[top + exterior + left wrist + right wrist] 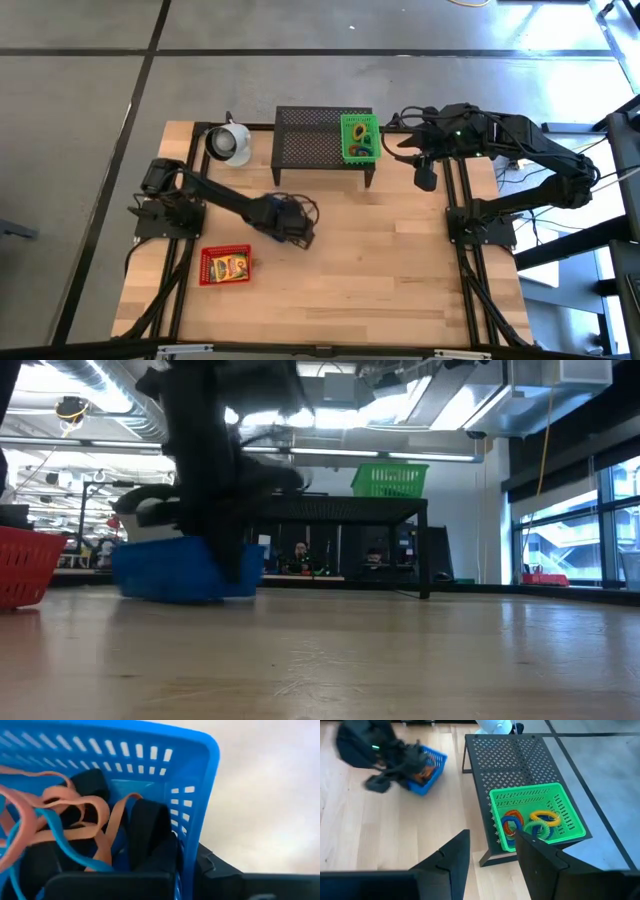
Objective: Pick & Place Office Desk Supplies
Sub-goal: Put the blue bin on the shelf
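A blue slotted basket of orange and blue rubber bands and black clips sits at the table's middle, tilted, in my left gripper, which is shut on it. A green basket of coloured rings rests on the right end of the black mesh stand. My right gripper hangs open above the table just right of that stand, touching nothing. A red basket with a yellow crayon box in it lies flat near the left front. My left gripper holds the blue basket by its side wall near a corner. One finger is inside the basket and the other outside. The basket tilts in the hold; whether its bottom touches the table I cannot tell.
A white cup-like object lies at the stand's left end, near the far edge. The red basket shows at the low view's left edge. Bare wood spreads across the table's near right half.
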